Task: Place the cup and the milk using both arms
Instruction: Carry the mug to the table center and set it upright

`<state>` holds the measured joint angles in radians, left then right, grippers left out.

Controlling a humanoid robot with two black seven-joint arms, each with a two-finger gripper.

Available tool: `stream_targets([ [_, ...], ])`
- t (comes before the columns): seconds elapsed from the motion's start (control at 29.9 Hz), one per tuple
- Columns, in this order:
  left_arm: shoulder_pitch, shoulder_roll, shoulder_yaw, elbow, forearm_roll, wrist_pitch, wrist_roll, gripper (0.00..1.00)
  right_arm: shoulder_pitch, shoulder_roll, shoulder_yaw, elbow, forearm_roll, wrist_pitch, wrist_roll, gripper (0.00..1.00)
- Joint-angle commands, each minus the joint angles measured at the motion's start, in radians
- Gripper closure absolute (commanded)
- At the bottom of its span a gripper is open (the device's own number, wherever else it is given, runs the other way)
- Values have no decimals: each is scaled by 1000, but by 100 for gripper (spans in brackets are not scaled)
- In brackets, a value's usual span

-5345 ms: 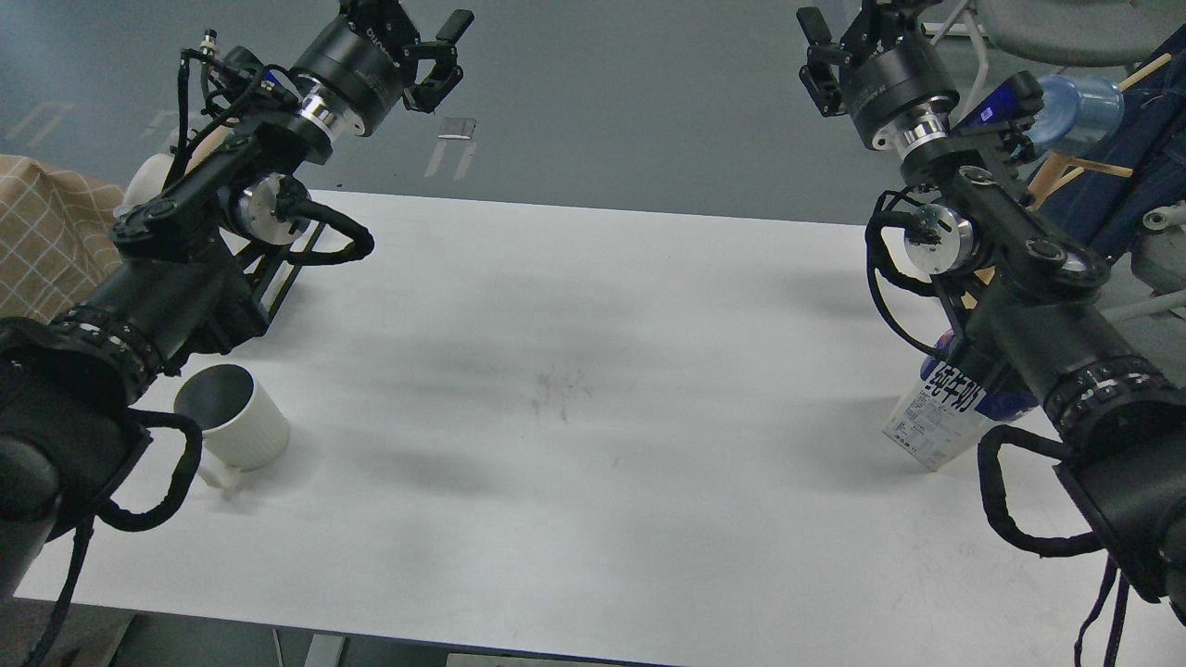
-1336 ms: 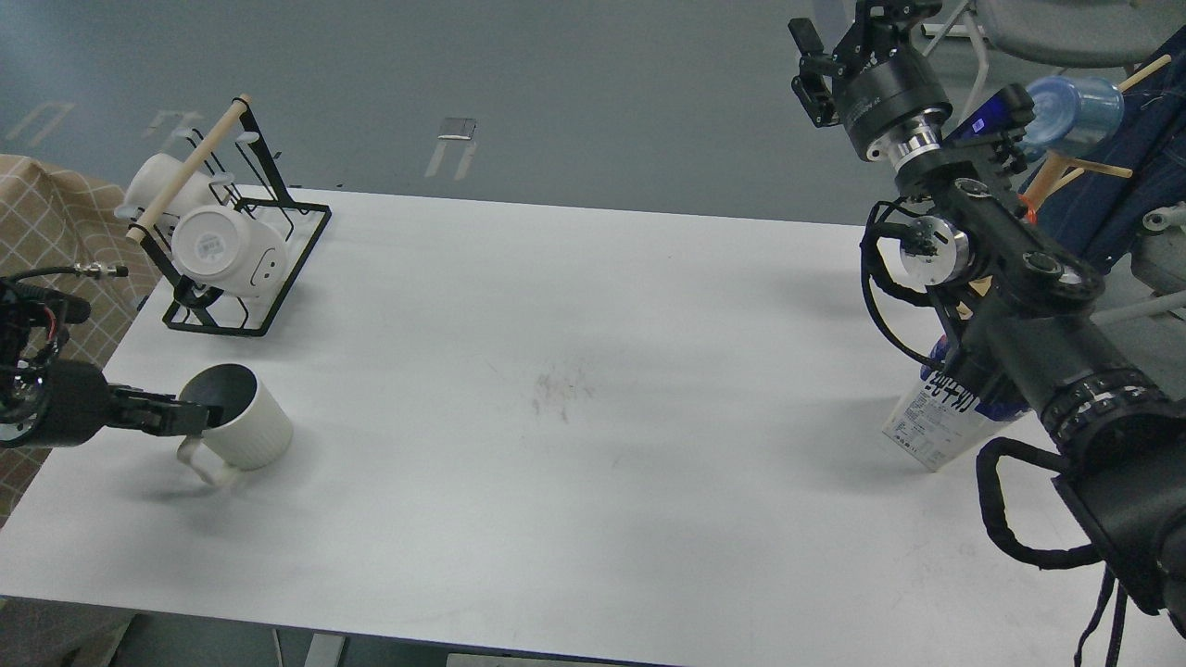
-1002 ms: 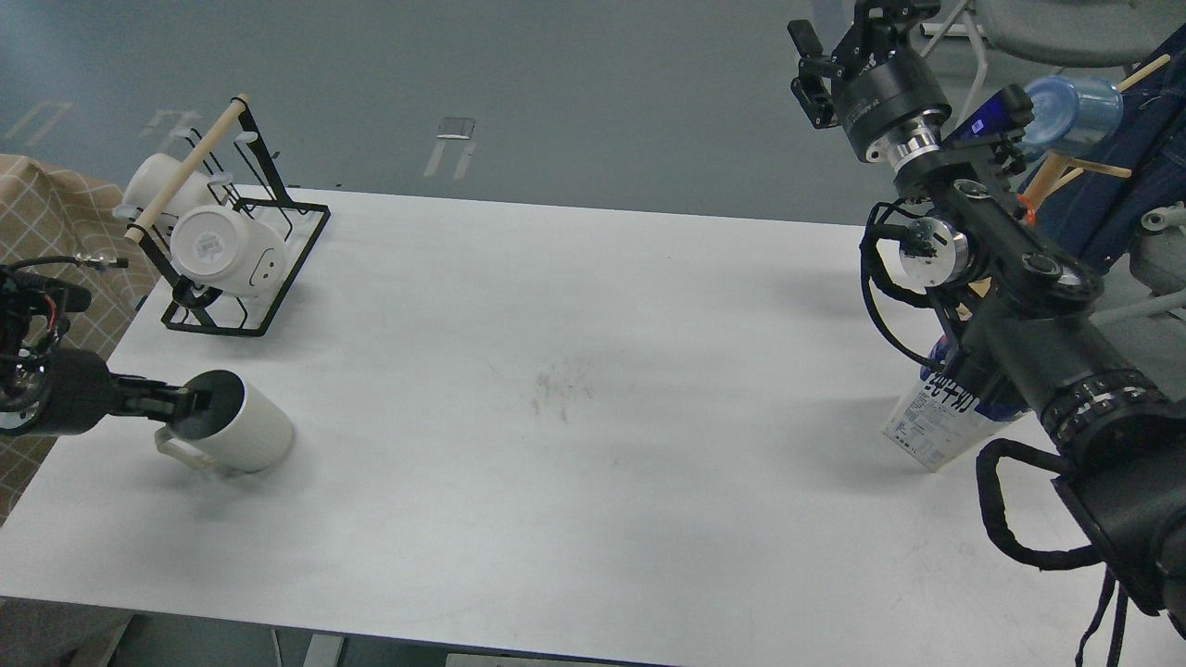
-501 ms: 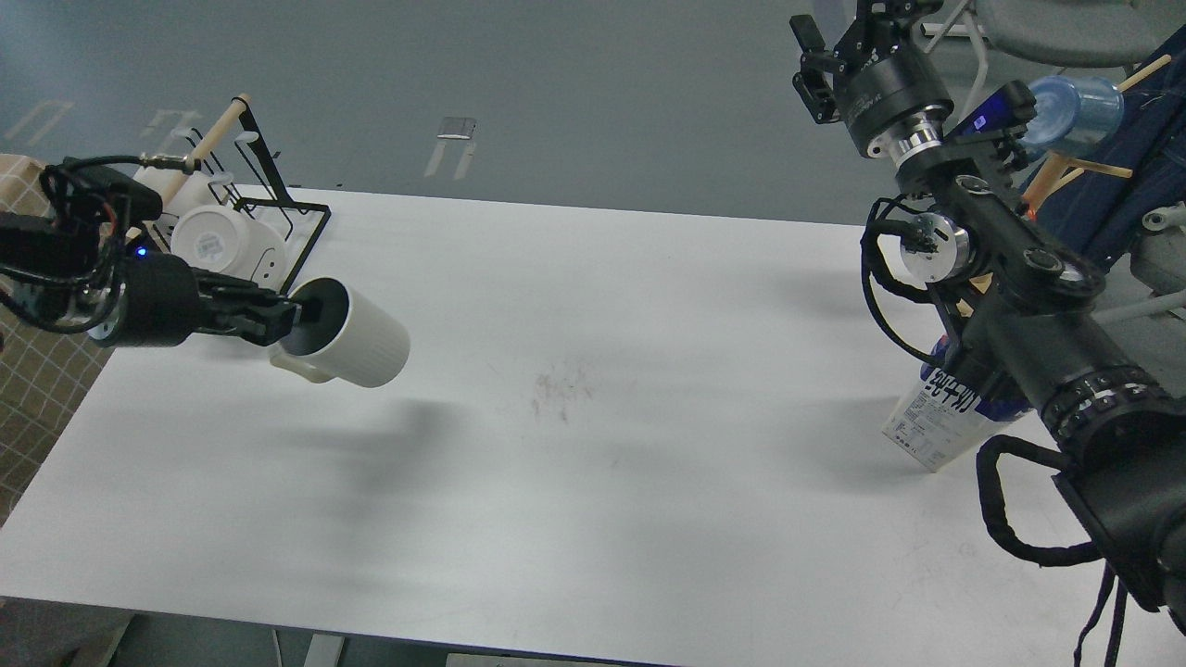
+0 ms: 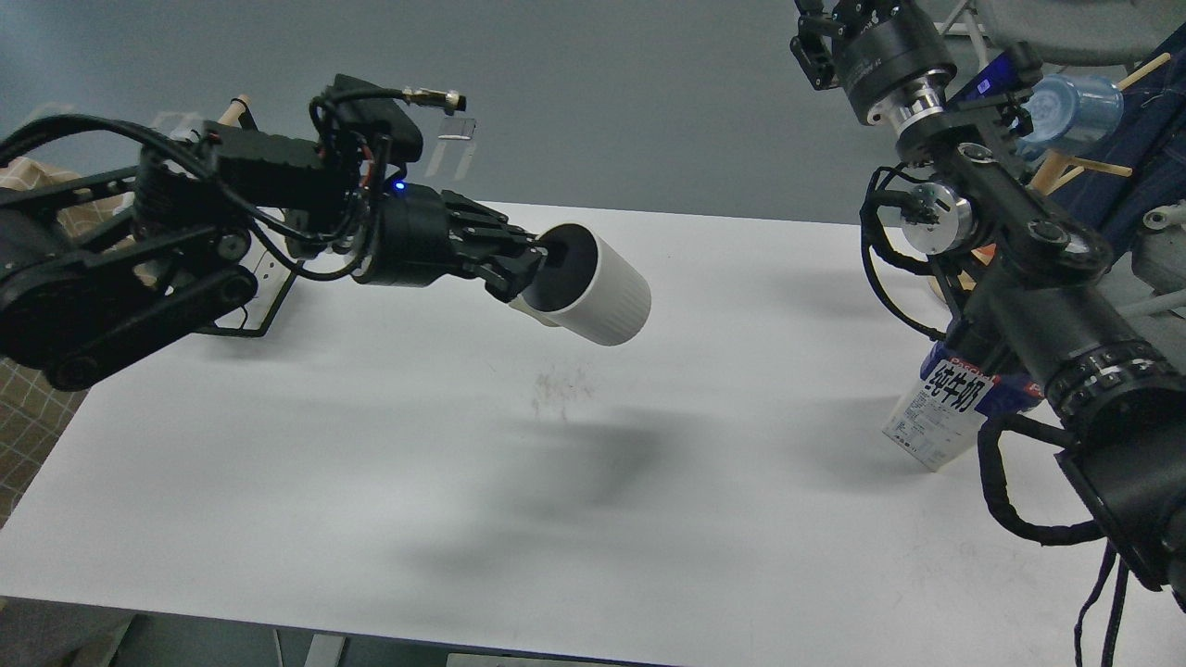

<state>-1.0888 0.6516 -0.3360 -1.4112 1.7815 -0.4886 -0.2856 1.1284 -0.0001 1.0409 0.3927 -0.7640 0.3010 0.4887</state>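
The cup [image 5: 598, 298], a white ribbed mug with a dark inside, hangs tilted on its side in the air above the middle of the white table [image 5: 649, 537]. My left gripper [image 5: 540, 268] is shut on its rim, one finger inside the mouth. The handle is partly hidden. The milk [image 5: 938, 414] stands tilted at the table's right edge; its white lower part with large characters shows, while its top and cap are hidden behind my right arm. My right gripper [image 5: 815, 37] is high at the top right, far above the carton, its fingertips cut off by the frame.
A black wire rack [image 5: 269, 301] stands at the table's back left, mostly hidden behind my left arm. A translucent blue cup [image 5: 1066, 102] hangs on a wooden rack off the right side. A checked cloth [image 5: 23, 417] lies left of the table.
My left gripper has lifted the cup from the table's left side and carried it up and right over the middle. My right arm has risen slightly, and the carton stays put.
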Motion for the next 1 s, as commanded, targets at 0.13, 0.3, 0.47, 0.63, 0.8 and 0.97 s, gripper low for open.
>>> stream_targets([
  [0.13,-63,-154,171,142,105,0,9,100,43,0,-2,-2,-2,0,0,0],
  [0.3,-102,-223,259,192,102,0,6,100,62,0,-5,-3,-2,0,0,0],
  [0.47,-108,-303,316,273,107,0,8,100,62,0,-35,-3,-2,0,0,0],
  [0.63,-115,-328,353,317,111,0,8,100,48,0,-35,-2,-2,-2,0,0],
  [0.8,-138,-328,417,340,110,0,6,100,47,0,-35,-2,-1,-2,0,0],
  [0.97,-143,-326,419,339,110,0,5,100,42,0,-35,-2,0,-2,0,0],
])
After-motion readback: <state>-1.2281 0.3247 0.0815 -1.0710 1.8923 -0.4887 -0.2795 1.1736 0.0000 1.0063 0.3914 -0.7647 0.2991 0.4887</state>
